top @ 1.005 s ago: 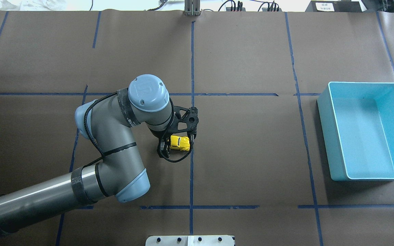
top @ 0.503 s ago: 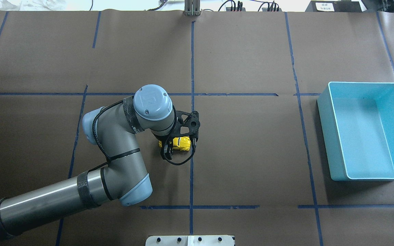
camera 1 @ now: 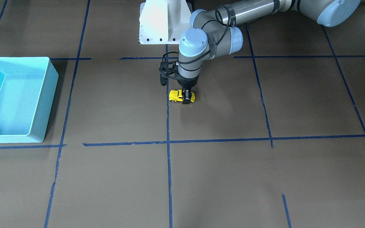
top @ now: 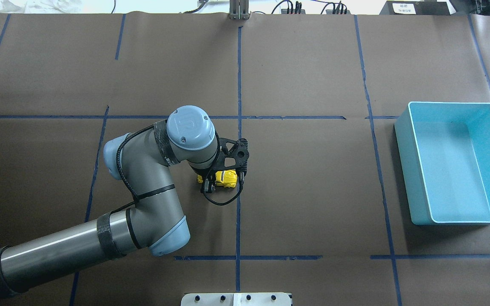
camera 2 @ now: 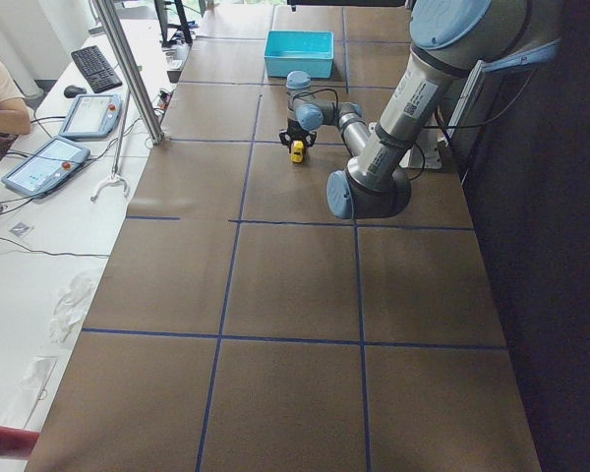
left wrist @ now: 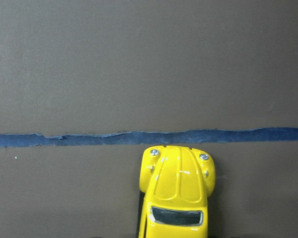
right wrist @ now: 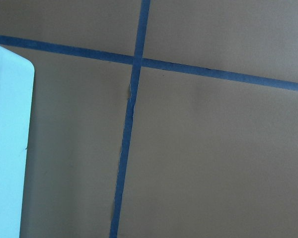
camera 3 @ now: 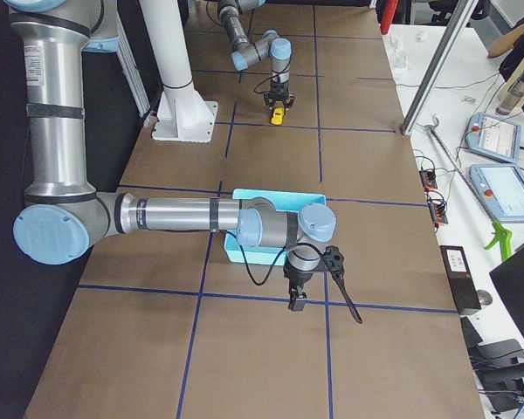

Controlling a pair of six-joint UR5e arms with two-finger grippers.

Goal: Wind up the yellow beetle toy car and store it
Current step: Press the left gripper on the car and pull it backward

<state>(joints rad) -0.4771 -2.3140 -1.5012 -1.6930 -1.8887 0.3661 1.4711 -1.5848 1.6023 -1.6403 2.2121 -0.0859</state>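
Note:
The yellow beetle toy car (top: 226, 179) stands on its wheels on the brown table, just left of the centre tape line. My left gripper (top: 213, 178) comes straight down over it, with its fingers closing on the car's sides (camera 1: 186, 96). The left wrist view shows the car's hood and windscreen (left wrist: 178, 188) pointing at a blue tape line. The turquoise bin (top: 402, 140) stands empty at the right. My right gripper (camera 3: 294, 301) hangs beside the near side of the bin (camera 3: 279, 196), and I cannot tell whether it is open or shut.
Blue tape lines divide the brown paper cover into squares. The robot's white base plate (camera 1: 160, 22) sits at the near table edge. An edge of the bin (right wrist: 5, 148) fills the left of the right wrist view. Operators' desks with tablets (camera 2: 41, 162) flank the far side.
My left wrist has shifted a little to the right over the car, and the near finger has drawn in towards its side. The car has stayed in place.

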